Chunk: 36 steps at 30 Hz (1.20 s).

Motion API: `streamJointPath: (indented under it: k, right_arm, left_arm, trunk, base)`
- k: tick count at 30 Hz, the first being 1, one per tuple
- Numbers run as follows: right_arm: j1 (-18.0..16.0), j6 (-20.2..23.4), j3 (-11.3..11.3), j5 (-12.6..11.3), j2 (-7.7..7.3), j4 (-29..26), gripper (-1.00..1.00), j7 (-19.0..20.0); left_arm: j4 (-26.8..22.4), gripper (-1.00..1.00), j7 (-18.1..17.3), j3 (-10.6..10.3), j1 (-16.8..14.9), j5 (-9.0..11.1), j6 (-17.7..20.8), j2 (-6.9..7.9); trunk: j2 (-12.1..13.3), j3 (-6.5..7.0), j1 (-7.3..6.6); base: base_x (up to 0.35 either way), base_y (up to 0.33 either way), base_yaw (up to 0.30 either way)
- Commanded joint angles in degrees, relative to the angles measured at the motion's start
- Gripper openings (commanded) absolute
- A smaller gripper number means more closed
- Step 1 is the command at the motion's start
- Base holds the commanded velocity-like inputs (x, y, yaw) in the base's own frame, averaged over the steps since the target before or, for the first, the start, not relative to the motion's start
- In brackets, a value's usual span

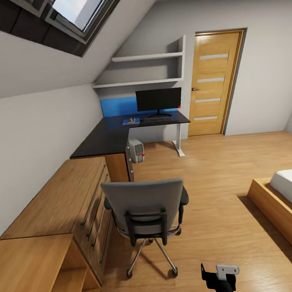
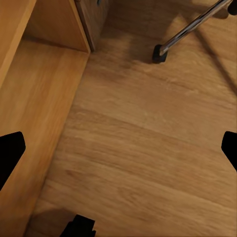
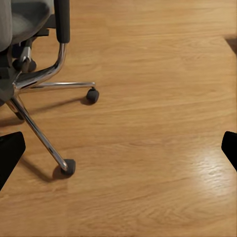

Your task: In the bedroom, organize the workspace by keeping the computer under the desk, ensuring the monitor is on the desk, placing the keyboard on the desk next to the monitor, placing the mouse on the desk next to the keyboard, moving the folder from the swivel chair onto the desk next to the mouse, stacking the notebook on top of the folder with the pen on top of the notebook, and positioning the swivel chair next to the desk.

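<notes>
swivel chair (image 1: 145, 208): mid-floor, back turned to the robot, well apart from the desk (image 1: 114, 137) beyond it. monitor (image 1: 159, 100), keyboard (image 1: 157, 118), folder (image 1: 130, 121) on desk; computer (image 1: 136, 151) beneath. chair lies ahead, between the arms (right seems nearer). left gripper (image 2: 118, 153), right gripper (image 3: 118, 153): fingers spread, empty.

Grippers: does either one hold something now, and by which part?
Nothing is held. The left gripper and right gripper are open, only floor between their fingers.

left end effector (image 2: 118, 148): spread, empty | right end effector (image 3: 118, 148): spread, empty
</notes>
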Motion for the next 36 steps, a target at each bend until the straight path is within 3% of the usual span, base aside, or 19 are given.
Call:
streamJointPath:
  k: [1, 29, 32, 36]
  right_arm:
    - [-0.1, -0.1, 0.5, 0.0, 0.04, 0.1, 1.0, -0.4]
    - [-0.1, -0.1, 0.5, 0.0, 0.01, 0.1, 1.0, -0.5]
    - [-0.1, -0.1, 0.5, 0.0, -0.02, 0.1, 1.0, -0.5]
    - [-0.1, -0.1, 0.5, 0.0, -0.05, 0.1, 1.0, -0.5]
  left_arm:
    - [0.0, 1.0, 0.3, -0.5, 0.0, 0.2, -0.1, -0.02]
    - [0.0, 1.0, 0.3, -0.5, 0.0, 0.3, -1.0, -0.04]
    - [0.0, 1.0, 0.3, -0.5, -0.1, 0.3, -2.3, -0.05]
    - [0.0, 1.0, 0.3, -0.5, 0.1, 0.3, -8.8, -0.15]
  trunk:
    - [-0.5, -0.24, 0.23]
    - [-11.7, -5.27, 6.38]
    - [-12.9, -5.81, 7.04]
    - [-14.5, -6.53, 7.91]
  base:
    - [0.0, 0.0, 0.0]
    - [0.0, 0.0, 0.0]
    - [0.0, 0.0, 0.0]
    - [0.0, 0.0, 0.0]
